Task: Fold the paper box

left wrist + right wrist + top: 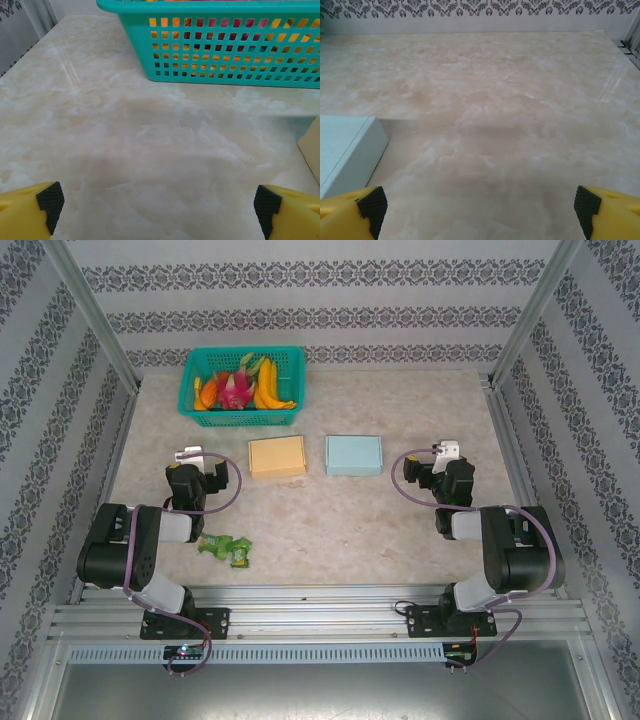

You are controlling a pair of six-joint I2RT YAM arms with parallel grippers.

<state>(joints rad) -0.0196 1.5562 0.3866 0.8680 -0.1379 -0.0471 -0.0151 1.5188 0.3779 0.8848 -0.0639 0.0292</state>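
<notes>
Two closed paper boxes lie flat mid-table: a tan one and a light blue one. My left gripper rests just left of the tan box, open, with bare table between its yellow fingers; a corner of the tan box pokes in at the right edge of the left wrist view. To the right of the blue box, my right gripper is open too and holds nothing. The blue box lies ahead and left of its fingers.
A teal basket of toy fruit stands at the back left, close ahead of the left gripper as a basket wall. A green crumpled wrapper lies near the left arm's base. Patterned walls and metal posts enclose the table.
</notes>
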